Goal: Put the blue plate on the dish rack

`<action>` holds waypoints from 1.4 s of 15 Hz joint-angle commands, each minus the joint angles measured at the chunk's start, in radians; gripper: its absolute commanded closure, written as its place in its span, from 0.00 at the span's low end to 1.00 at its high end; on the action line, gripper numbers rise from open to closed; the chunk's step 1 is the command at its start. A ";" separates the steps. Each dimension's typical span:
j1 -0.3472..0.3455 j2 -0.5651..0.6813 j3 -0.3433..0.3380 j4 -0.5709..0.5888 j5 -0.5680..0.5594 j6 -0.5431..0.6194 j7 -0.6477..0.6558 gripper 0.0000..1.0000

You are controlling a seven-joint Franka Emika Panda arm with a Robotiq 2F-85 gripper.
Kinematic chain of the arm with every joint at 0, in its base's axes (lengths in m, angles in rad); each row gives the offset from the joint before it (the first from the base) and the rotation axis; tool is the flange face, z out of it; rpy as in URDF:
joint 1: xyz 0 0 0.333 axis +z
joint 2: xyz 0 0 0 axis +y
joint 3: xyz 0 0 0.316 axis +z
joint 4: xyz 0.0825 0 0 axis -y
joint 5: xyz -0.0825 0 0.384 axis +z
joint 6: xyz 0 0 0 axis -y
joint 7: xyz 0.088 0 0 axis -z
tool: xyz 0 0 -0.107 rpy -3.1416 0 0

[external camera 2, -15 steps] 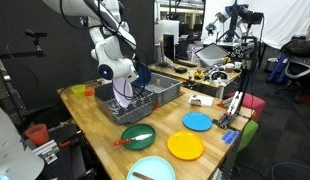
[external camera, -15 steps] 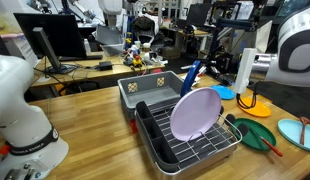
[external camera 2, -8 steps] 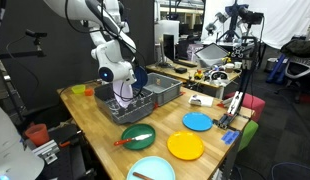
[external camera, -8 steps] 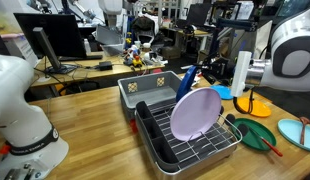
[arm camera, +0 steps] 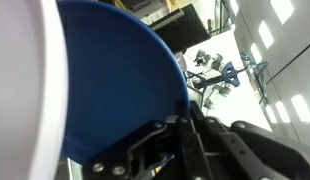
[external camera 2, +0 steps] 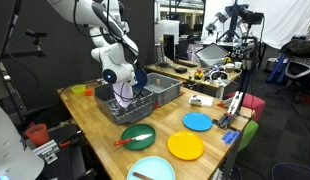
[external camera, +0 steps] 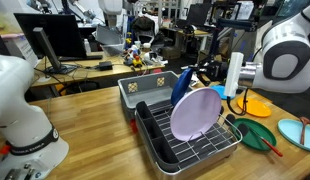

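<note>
I hold the blue plate (external camera: 181,86) on edge, just above and behind the lavender plate (external camera: 195,114) that stands in the dish rack (external camera: 185,150). My gripper (external camera: 197,76) is shut on the blue plate's rim. In an exterior view the blue plate (external camera 2: 141,77) hangs over the dish rack (external camera 2: 131,108) next to the lavender plate (external camera 2: 123,92). In the wrist view the blue plate (arm camera: 110,90) fills the left-centre part of the frame, my gripper (arm camera: 180,135) clamps its edge, and the lavender plate (arm camera: 20,90) is close at the left.
A grey plastic bin (external camera: 145,90) stands right behind the rack. A green plate with a red utensil (external camera: 257,132), an orange plate (external camera: 257,105) and a sky-blue plate (external camera: 295,132) lie beside the rack. In an exterior view, yellow (external camera 2: 185,146) and sky-blue (external camera 2: 197,121) plates lie near the table edge.
My gripper has carried the blue plate sideways and slightly down, closer to the lavender plate and over the rack. The lavender plate and rack have not moved.
</note>
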 commanded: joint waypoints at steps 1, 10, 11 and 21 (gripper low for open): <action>0.010 -0.001 -0.011 -0.001 -0.003 -0.001 0.005 0.93; 0.009 -0.001 -0.014 -0.001 -0.003 -0.001 0.005 0.93; 0.009 -0.001 -0.014 -0.001 -0.003 -0.001 0.005 0.93; 0.003 0.029 -0.020 0.041 -0.002 -0.020 0.036 0.98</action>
